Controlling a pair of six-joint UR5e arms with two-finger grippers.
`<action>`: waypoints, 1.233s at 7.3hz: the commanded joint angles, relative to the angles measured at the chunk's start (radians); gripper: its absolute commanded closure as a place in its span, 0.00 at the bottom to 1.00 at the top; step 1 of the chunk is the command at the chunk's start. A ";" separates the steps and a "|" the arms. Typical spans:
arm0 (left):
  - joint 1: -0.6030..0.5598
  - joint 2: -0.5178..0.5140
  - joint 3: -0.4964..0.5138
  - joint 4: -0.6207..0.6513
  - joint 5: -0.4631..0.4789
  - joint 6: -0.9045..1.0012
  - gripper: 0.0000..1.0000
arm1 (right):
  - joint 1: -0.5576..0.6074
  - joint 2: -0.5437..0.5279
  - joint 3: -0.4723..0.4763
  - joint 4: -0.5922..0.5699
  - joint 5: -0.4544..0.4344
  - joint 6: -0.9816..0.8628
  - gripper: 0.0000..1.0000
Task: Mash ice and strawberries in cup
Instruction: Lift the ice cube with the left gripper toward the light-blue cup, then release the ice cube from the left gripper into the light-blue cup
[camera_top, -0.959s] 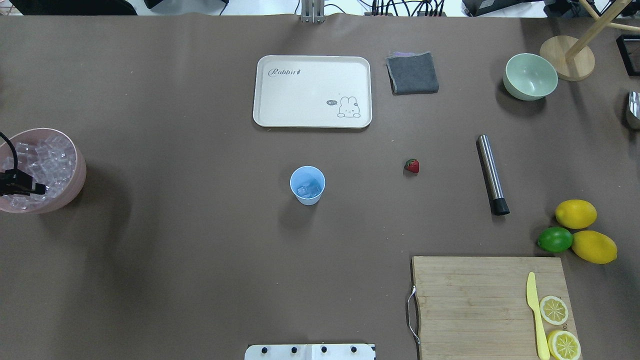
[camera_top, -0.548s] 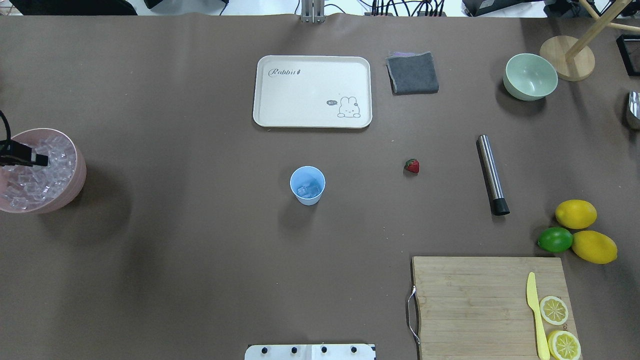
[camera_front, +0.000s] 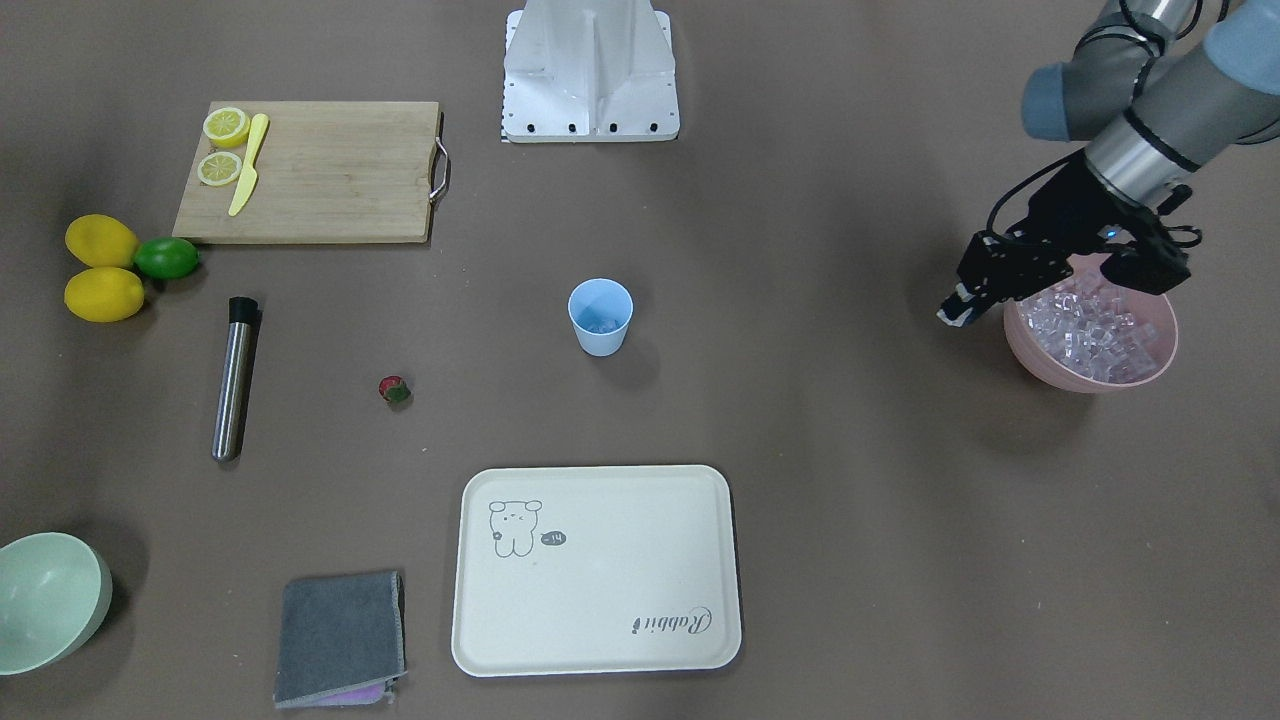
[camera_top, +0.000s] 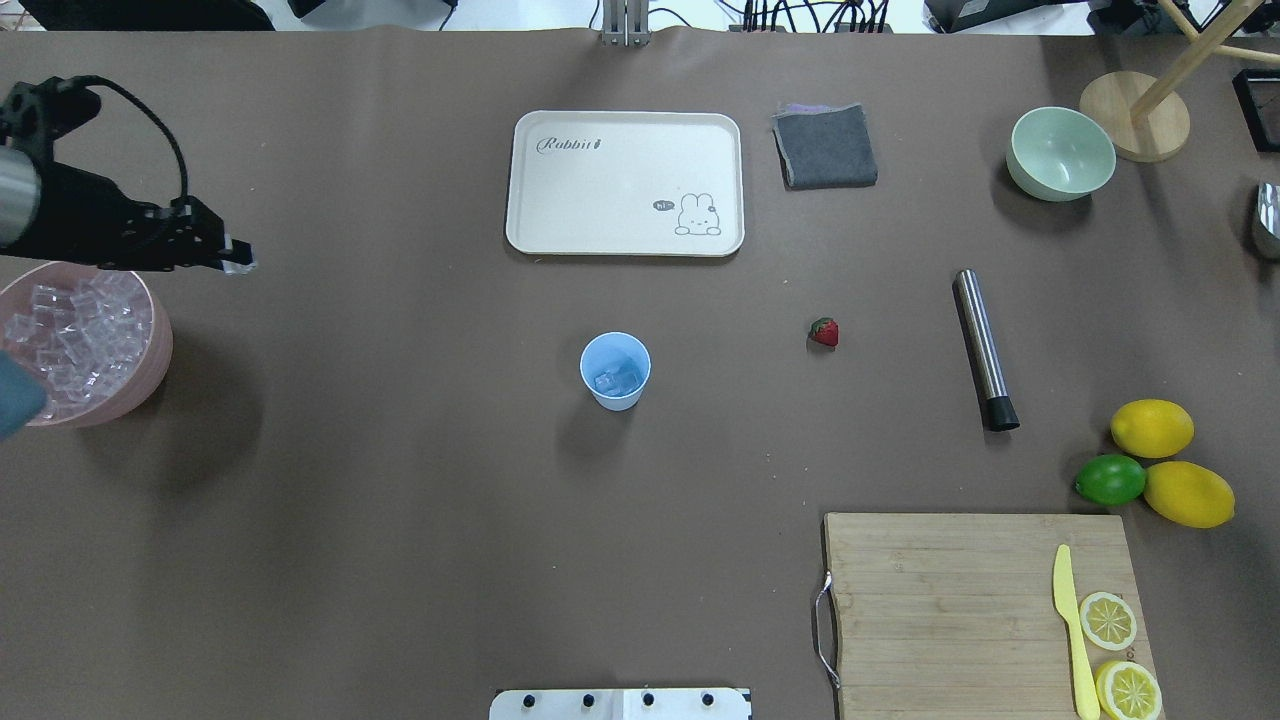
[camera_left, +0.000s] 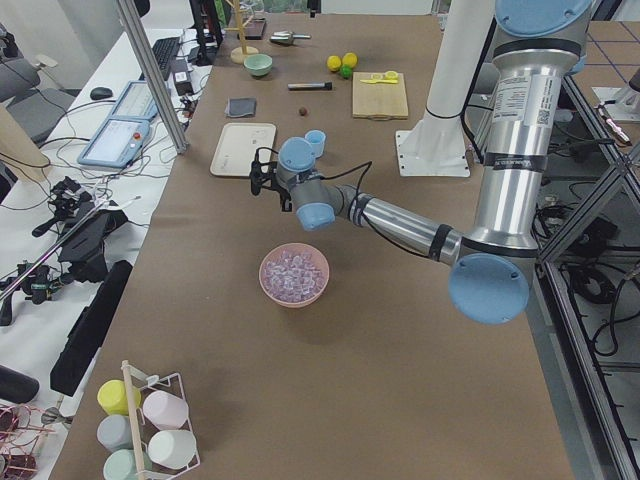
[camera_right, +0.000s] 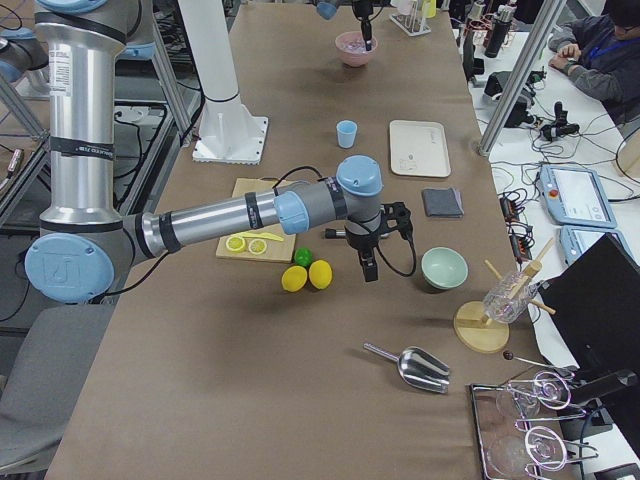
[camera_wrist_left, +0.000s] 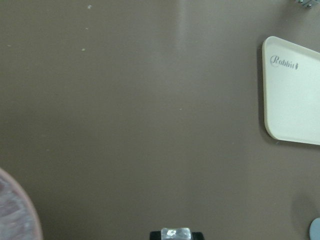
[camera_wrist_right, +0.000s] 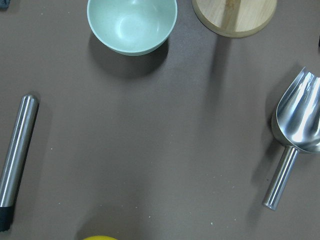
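Left gripper (camera_top: 238, 265) has risen clear of the round pink bowl (camera_top: 163, 345), pinching one clear glassy ice cube (camera_wrist_left: 175, 233). Ice-loading step; next, carry above the small light-blue plastic cup (camera_top: 615, 372), release.

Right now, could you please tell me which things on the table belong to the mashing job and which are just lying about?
Job: cup, some ice inside; pink bowl of ice; strawberry; steel rod, probably the masher; left hand, gripping an ice cube.

Lying about: tray, cloth, green bowl, lemons, lime, board, knife, scoop.
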 joint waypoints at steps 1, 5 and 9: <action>0.166 -0.179 -0.002 0.125 0.186 -0.165 1.00 | 0.000 0.000 0.000 0.000 0.000 0.000 0.00; 0.418 -0.420 0.030 0.307 0.513 -0.345 1.00 | 0.000 -0.006 0.001 0.000 0.002 0.000 0.00; 0.503 -0.467 0.091 0.305 0.615 -0.380 1.00 | 0.000 -0.006 0.000 0.000 0.003 0.000 0.00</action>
